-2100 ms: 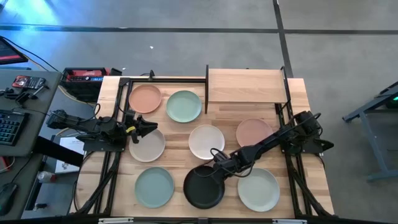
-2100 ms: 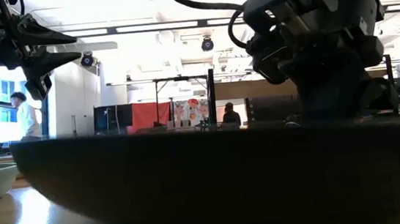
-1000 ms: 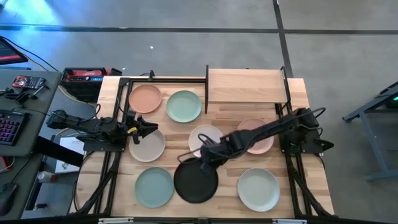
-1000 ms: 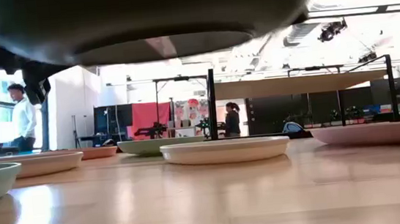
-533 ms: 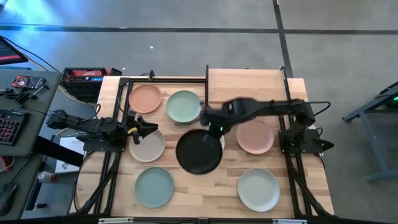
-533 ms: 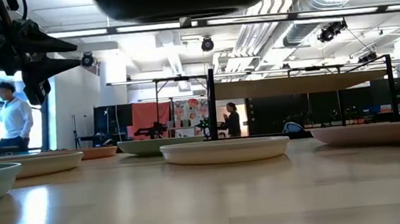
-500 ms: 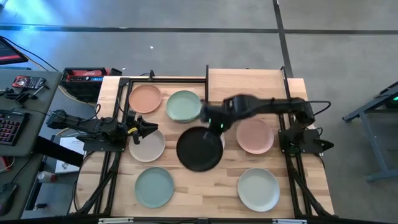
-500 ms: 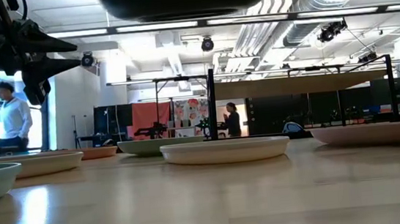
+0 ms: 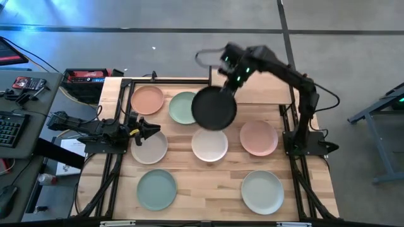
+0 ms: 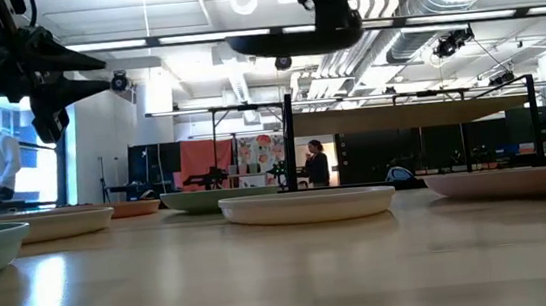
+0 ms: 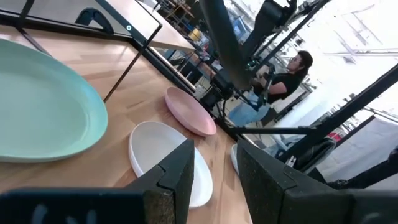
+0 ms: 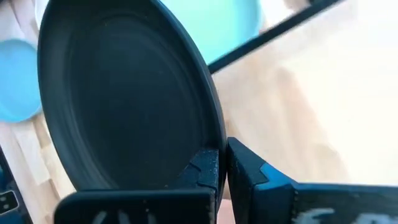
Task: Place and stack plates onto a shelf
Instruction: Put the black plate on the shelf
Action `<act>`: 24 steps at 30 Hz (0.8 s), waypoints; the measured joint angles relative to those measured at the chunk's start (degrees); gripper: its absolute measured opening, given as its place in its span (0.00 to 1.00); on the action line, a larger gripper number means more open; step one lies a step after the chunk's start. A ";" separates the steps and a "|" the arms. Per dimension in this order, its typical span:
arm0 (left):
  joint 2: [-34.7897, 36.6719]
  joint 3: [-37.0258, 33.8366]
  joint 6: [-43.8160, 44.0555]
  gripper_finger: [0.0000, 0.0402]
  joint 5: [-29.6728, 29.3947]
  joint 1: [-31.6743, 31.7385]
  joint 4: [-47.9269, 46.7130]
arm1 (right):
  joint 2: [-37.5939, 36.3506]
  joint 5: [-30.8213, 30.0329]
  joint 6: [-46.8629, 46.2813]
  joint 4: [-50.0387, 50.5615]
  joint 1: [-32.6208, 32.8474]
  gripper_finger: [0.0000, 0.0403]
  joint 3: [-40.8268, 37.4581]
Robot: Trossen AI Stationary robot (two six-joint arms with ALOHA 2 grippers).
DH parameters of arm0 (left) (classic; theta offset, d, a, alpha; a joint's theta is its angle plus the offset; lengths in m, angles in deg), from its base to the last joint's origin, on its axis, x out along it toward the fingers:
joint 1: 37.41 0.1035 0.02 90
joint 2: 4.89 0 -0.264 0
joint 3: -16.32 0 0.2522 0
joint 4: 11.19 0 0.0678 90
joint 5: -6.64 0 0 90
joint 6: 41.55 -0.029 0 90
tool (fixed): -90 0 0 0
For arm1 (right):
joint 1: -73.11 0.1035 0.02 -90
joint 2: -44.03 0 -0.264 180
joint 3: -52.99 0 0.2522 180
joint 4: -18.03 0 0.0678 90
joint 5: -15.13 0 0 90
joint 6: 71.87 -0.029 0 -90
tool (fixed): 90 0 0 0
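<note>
My right gripper (image 9: 231, 81) pinches the rim of the black plate (image 9: 214, 108), which hangs in the air below it, beside the shelf (image 9: 265, 88). My left gripper (image 9: 153, 128) waits, fingers parted, over a cream plate (image 9: 149, 149).

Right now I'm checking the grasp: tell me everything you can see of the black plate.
The black plate is round, shallow, matte, with a raised rim. The right gripper is shut on its rim. It hangs roughly level in the air, clear of the table, above the gap between a green plate and the shelf. Nothing else touches it.
</note>
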 joint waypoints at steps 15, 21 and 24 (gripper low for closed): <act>-0.01 0.00 0.96 0.28 -6.24 0.01 0.00 | 0.00 8.07 3.90 -1.48 -27.40 0.00 -0.13; 0.00 0.00 0.94 0.28 -8.01 0.00 -0.02 | 0.56 14.11 4.84 -0.91 -32.58 0.00 -0.15; -0.01 0.00 0.94 0.28 -8.91 0.02 -0.04 | 1.42 14.29 5.42 -0.02 -33.20 0.00 -0.15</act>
